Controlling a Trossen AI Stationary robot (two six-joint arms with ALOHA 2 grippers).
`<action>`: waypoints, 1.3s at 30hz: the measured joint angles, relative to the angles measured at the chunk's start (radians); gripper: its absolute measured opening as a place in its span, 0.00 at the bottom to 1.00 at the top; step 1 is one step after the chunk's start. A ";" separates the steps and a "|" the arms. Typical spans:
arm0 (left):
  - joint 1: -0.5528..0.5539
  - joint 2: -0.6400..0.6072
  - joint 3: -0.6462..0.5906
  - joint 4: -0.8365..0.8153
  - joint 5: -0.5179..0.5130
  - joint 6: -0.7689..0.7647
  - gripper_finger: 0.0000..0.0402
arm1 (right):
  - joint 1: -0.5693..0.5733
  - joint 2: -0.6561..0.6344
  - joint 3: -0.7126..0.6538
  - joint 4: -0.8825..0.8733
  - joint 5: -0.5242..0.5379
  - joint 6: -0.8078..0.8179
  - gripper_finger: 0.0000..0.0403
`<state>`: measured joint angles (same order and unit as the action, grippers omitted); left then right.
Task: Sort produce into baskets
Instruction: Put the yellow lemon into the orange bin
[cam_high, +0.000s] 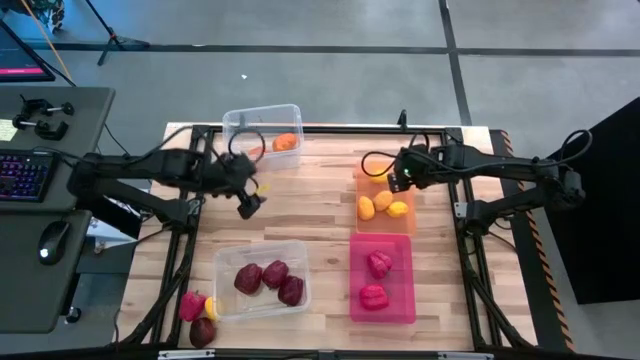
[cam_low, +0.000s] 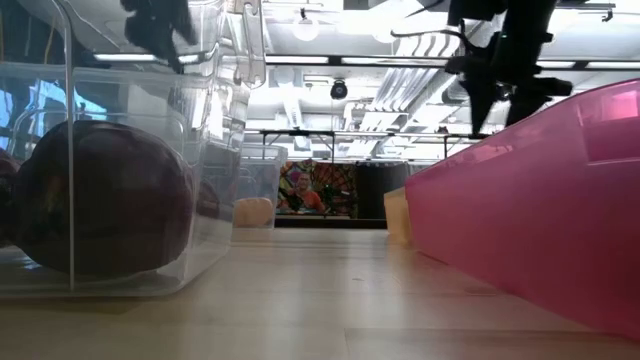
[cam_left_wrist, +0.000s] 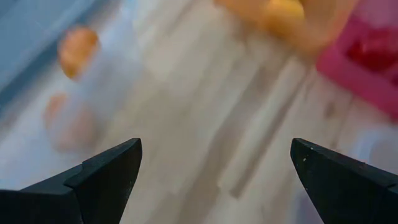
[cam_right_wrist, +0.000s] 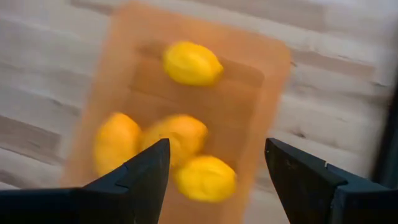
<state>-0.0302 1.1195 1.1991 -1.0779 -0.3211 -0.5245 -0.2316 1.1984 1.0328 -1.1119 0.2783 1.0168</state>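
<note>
Produce (cam_high: 275, 277) is mostly sorted by colour: maroon pieces in the near clear bin (cam_high: 225, 258), pink-red in the pink bin (cam_high: 357, 300), yellow in the orange bin (cam_right_wrist: 273, 59), two orange pieces in the far clear bin (cam_high: 236, 120). A few strays (cam_high: 197, 318) are left at the table's near-left edge. Left gripper (cam_high: 248, 200) is held empty, fingers spread wide, above bare wood. Right gripper (cam_right_wrist: 217, 180) hangs parted and empty above the yellow pieces. Butcher-block table (cam_high: 330, 200), grey floor, open workshop behind.

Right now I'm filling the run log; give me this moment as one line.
left gripper: open, empty, over bare table | right gripper: open, empty, above orange bin | loose: three pieces beside clear bin
</note>
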 joint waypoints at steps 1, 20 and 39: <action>-0.017 0.000 -0.014 -0.010 0.008 -0.028 0.99 | 0.004 0.000 0.000 -0.027 0.000 0.000 0.63; -0.379 0.000 0.030 -0.414 0.249 -0.819 0.99 | 0.121 0.000 0.000 -0.190 0.303 -0.063 0.63; -0.868 0.165 0.007 -0.381 0.547 -1.597 0.99 | 0.122 0.000 0.000 -0.165 0.350 -0.109 0.63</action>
<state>-0.8983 1.2843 1.2060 -1.4594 0.2263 -2.1213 -0.1101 1.1984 1.0328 -1.2765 0.6282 0.9077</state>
